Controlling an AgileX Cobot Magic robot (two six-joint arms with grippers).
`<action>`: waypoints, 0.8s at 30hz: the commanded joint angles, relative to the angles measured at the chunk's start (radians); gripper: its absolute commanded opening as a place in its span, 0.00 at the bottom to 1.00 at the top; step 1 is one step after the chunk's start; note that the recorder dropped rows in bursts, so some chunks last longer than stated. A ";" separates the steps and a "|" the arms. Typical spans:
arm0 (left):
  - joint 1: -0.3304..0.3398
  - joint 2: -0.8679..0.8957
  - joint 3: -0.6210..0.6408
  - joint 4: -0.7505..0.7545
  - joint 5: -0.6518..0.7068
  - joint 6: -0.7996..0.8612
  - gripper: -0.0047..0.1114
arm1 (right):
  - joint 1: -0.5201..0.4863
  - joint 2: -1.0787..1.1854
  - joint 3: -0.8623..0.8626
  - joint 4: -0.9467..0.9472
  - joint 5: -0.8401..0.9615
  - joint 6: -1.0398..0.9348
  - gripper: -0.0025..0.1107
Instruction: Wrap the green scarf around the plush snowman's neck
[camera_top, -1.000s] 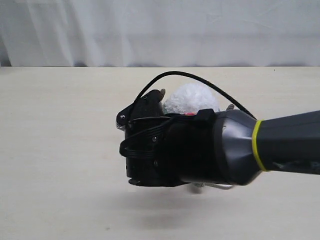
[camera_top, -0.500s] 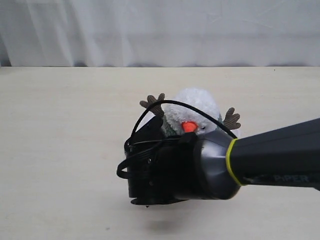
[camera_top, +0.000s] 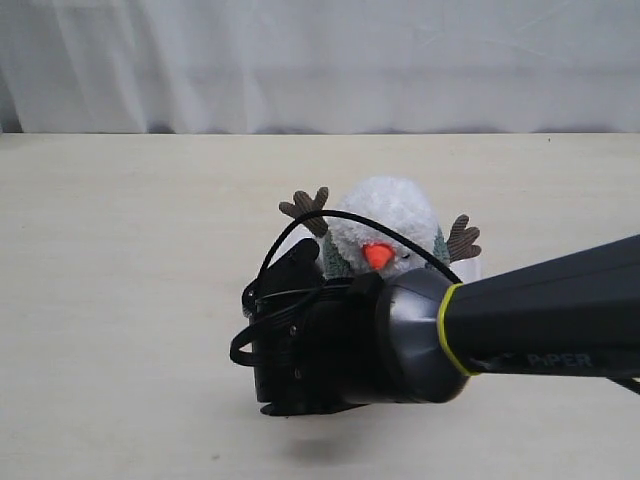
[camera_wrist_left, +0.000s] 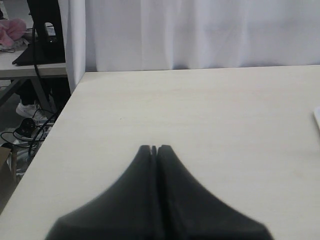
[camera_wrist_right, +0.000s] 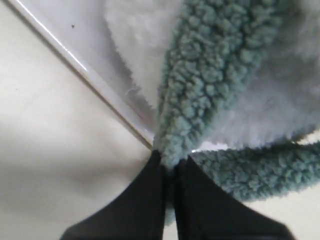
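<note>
The plush snowman (camera_top: 385, 215) stands mid-table, its white head, orange nose and two brown twig arms showing above my right arm. The green scarf (camera_top: 338, 258) peeks out at its neck on both sides of the face. In the right wrist view the scarf (camera_wrist_right: 210, 80) runs across the white plush body (camera_wrist_right: 140, 50) and is pinched between the two dark fingers of my right gripper (camera_wrist_right: 171, 161). Another stretch of the scarf (camera_wrist_right: 260, 172) lies beside them. My left gripper (camera_wrist_left: 154, 148) is shut over bare table, holding nothing. The snowman's lower body is hidden behind my right arm.
A pale wooden table (camera_top: 120, 300) with a white curtain (camera_top: 320, 60) behind it. A thin clear flat edge (camera_wrist_right: 80, 70) lies under the snowman. The table's left edge (camera_wrist_left: 55, 130) drops off to a floor with cables and another desk.
My right arm has drawn back toward the camera and lower with the scarf, uncovering the snowman's face, nose and both twig arms. The last half second brought only a slight further shift.
</note>
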 joint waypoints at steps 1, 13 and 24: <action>0.002 -0.002 0.002 0.002 -0.007 -0.007 0.04 | -0.006 0.002 0.006 0.006 -0.050 0.021 0.14; 0.002 -0.002 0.002 0.002 -0.007 -0.007 0.04 | 0.048 -0.056 0.004 0.108 0.040 -0.012 0.55; 0.002 -0.002 0.002 0.002 -0.007 -0.007 0.04 | 0.121 -0.229 0.183 -0.089 0.140 0.455 0.55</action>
